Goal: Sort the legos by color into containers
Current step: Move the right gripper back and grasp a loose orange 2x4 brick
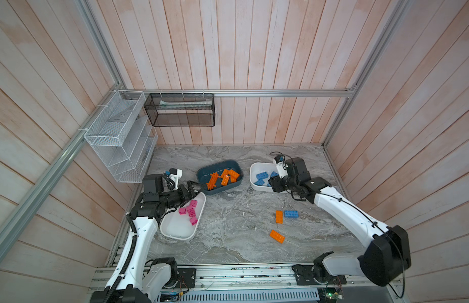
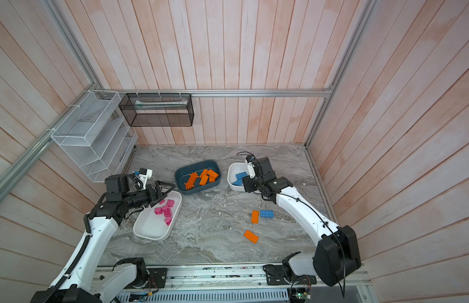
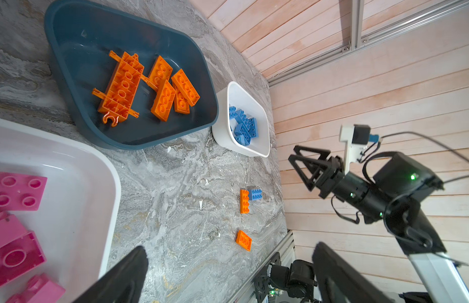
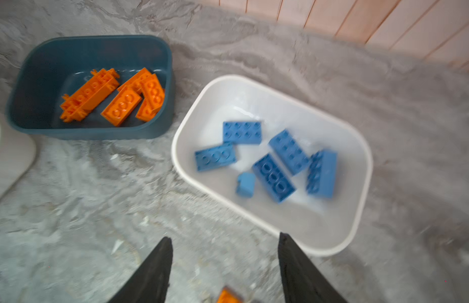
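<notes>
The marble table [image 1: 228,249] is nearly cleared, so I judge the sort to be in its last stretch. The teal tub [image 1: 220,161] holds the orange bricks [image 1: 225,180] and the long spiky piece [image 1: 212,181]. The white tub on the left [image 1: 175,230] holds the pink bricks [image 1: 190,211], and the white tub on the right [image 1: 255,166] holds the blue bricks [image 4: 242,132].

My right gripper [image 4: 224,237] hangs over the table at the near rim of the blue tub, jaws apart with nothing between them. My left gripper [image 1: 201,189] hovers between the pink tub and the teal tub, its jaws spread wide and empty.

Three legos are left on the bare table in front of the right arm. A blue brick [image 1: 291,213] lies right against an orange brick [image 1: 279,217], and a second orange brick [image 1: 277,236] lies nearer the rail.

Next I would take the right arm to that pair. The move calls for closing on one brick without dragging the one beside it.

Hard to read: in both top views the right wrist covers its own fingers. The right wrist view is smeared, and an orange brick is cut off at its edge. The left arm hides one end of the pink tub. The orange bricks overlap, so I cannot count them.
</notes>
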`<act>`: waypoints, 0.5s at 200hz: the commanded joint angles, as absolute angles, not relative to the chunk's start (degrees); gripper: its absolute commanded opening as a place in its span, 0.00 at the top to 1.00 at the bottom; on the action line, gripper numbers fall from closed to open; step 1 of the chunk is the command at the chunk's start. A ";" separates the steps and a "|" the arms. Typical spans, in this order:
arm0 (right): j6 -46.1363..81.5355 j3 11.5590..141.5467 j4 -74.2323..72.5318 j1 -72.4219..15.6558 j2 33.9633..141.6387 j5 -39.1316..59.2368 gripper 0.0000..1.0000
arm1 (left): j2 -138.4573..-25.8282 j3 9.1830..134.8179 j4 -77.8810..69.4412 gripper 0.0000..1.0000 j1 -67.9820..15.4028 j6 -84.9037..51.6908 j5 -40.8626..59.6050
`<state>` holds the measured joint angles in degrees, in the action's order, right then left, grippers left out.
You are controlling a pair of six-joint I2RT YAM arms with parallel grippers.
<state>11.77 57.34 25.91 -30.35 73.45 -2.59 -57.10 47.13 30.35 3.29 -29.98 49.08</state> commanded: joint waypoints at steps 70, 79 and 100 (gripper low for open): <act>44.94 38.14 30.12 -39.05 67.14 -11.68 0.28 | -57.84 44.91 26.50 0.00 1.93 -30.27 50.34; 44.99 38.14 29.44 -38.95 68.97 -11.62 0.28 | -57.70 44.87 26.54 0.00 1.93 -30.28 50.24; 45.18 38.35 27.96 -38.85 73.23 -11.65 0.31 | -57.40 44.74 26.67 0.00 1.85 -30.24 49.96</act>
